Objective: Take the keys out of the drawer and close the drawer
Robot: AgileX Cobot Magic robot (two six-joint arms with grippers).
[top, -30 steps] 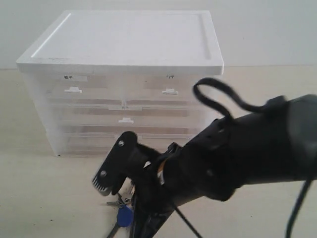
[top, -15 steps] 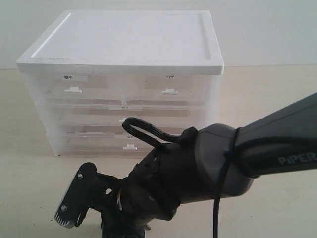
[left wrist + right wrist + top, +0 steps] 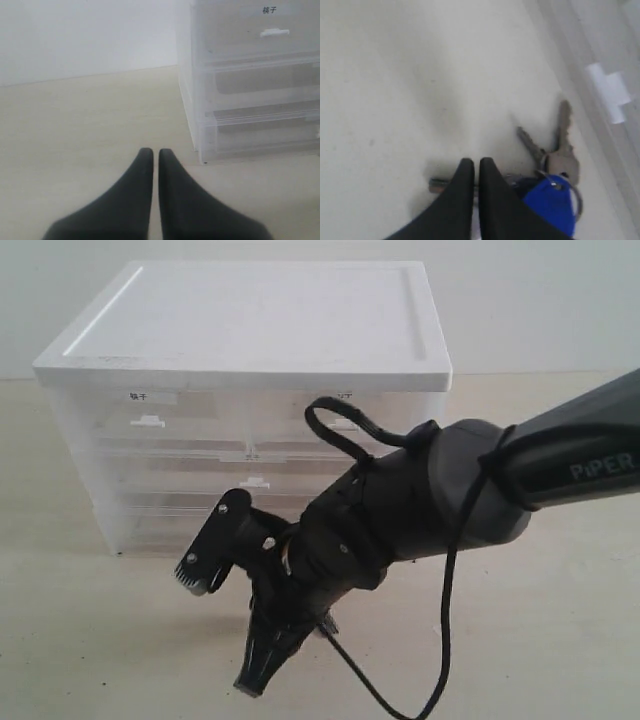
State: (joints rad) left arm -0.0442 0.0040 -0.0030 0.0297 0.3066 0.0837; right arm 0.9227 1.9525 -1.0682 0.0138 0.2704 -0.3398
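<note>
**Exterior view.** The white-lidded translucent plastic drawer cabinet [image 3: 250,330] stands on the pale tabletop [image 3: 80,640]. The half-width translucent drawer with the faint pale label [image 3: 290,415], upper right, looks flush with the fronts beside it. A loop of the arm's black cable [image 3: 447,600] crosses part of that front, so full seating cannot be confirmed. The right gripper [image 3: 250,682] points down at the tabletop in front of the cabinet, its fingers drawn into a single wedge. Only the tip of a key shows in this view, just right of the right gripper.

**Left wrist view.** The left gripper [image 3: 155,152] hangs over bare tabletop near a cabinet corner. Its fingers are drawn together to a thin slit and hold nothing. No hazard is judged here.

**Right wrist view.** The bunch of silver metal keys on a ring with a round blue fob [image 3: 560,165] lies on the tabletop, outside the drawer and just beside the cabinet's base. One key shaft runs under the near-closed fingertips. The fingers do not nip it.

**Hazards.**
- If the ring or the shaft is caught, a lift would probably drag the bunch along or fling it.
- The cable loop could hook a small white tab handle [image 3: 610,97] and pull a drawer out.
- The arm could also nudge the light cabinet.
</note>
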